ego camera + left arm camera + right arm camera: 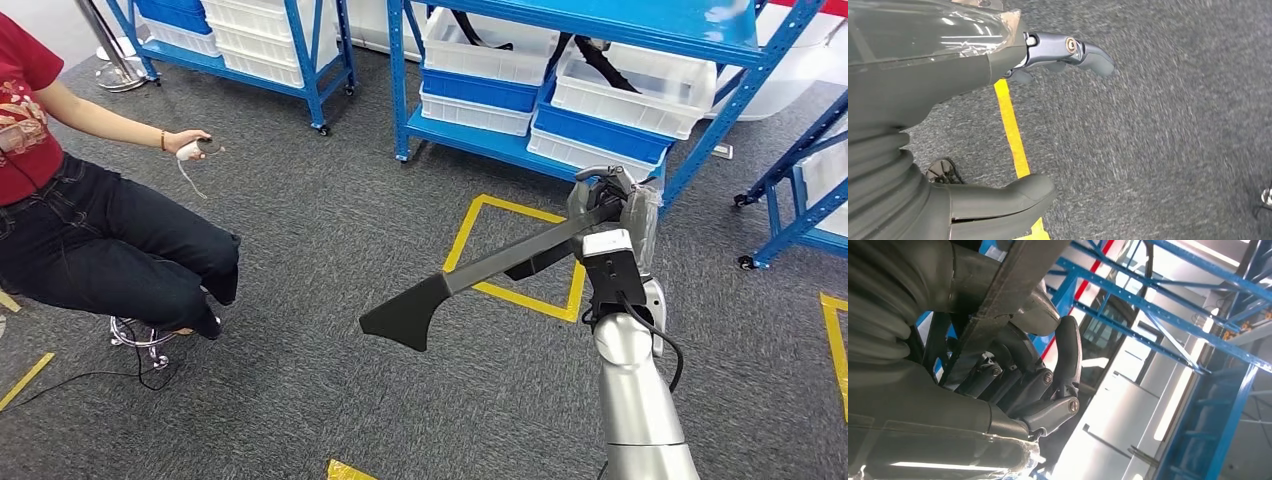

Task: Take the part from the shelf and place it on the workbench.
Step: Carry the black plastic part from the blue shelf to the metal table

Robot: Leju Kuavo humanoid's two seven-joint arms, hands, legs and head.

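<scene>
The right hand is raised at the end of its upright silver forearm, fingers curled tight around one end of the long black part, which slants down and to the left over the grey carpet. The left hand hangs above the floor with thumb and fingers apart, holding nothing. Behind stands the blue shelf with white bins; a seated person is at left
</scene>
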